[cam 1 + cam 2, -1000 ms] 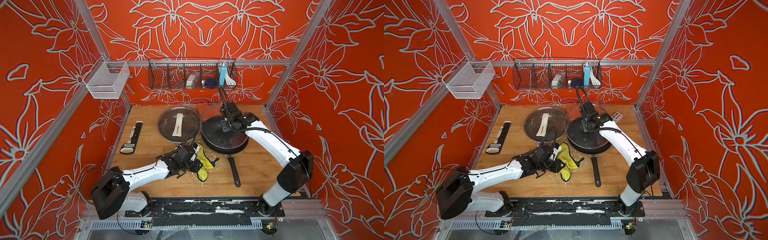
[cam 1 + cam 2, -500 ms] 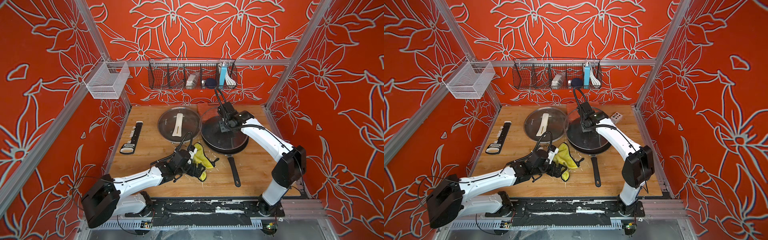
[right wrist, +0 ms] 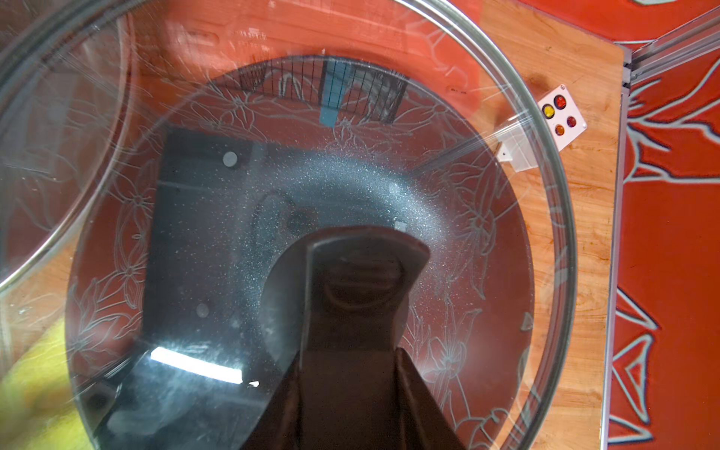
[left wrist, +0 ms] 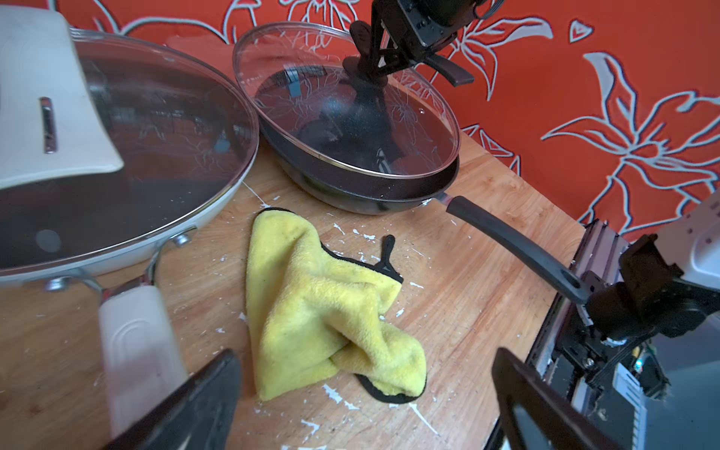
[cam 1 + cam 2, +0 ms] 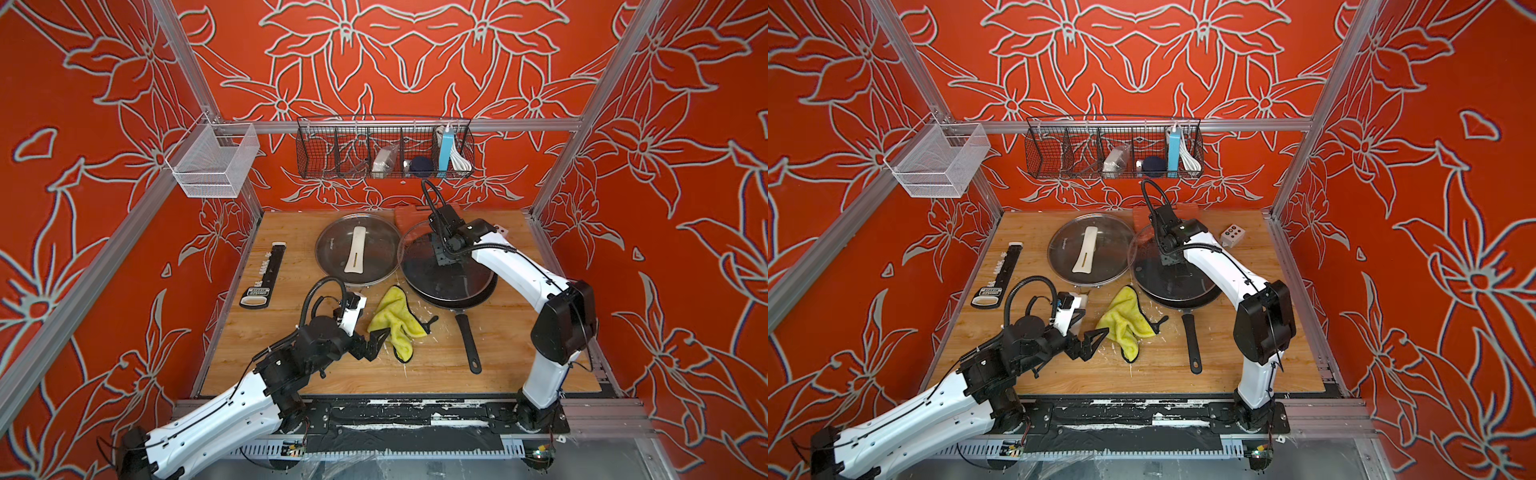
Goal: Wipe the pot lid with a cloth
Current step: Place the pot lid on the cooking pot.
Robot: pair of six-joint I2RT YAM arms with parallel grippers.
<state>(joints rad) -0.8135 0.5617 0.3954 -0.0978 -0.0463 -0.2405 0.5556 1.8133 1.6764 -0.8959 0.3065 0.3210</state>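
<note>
The glass pot lid [image 5: 415, 257] [image 5: 1144, 257] [image 4: 311, 97] [image 3: 467, 195] hangs tilted over a black frying pan [image 5: 453, 297] [image 4: 350, 187]. My right gripper [image 5: 442, 253] [image 5: 1169, 257] [image 3: 352, 350] is shut on the lid's dark handle. The yellow cloth [image 5: 392, 318] [image 5: 1125, 318] [image 4: 319, 296] lies crumpled on the wooden table, in front of the pan's left side. My left gripper [image 5: 374, 345] [image 5: 1094, 345] [image 4: 366, 362] stands open just short of the cloth, nothing between its fingers.
A second glass lid with a white handle [image 5: 357, 249] [image 4: 117, 136] covers a white pan left of the black pan. The black pan's handle [image 5: 467, 340] points to the front. A black tool [image 5: 266, 274] lies at the left, a button box [image 5: 1232, 235] at the back right. Wire baskets [image 5: 384, 151] hang on the wall.
My left gripper has opened, let go of the cloth and moved up and to the left. The cloth now lies loose on the table. The right gripper still holds the lid.
</note>
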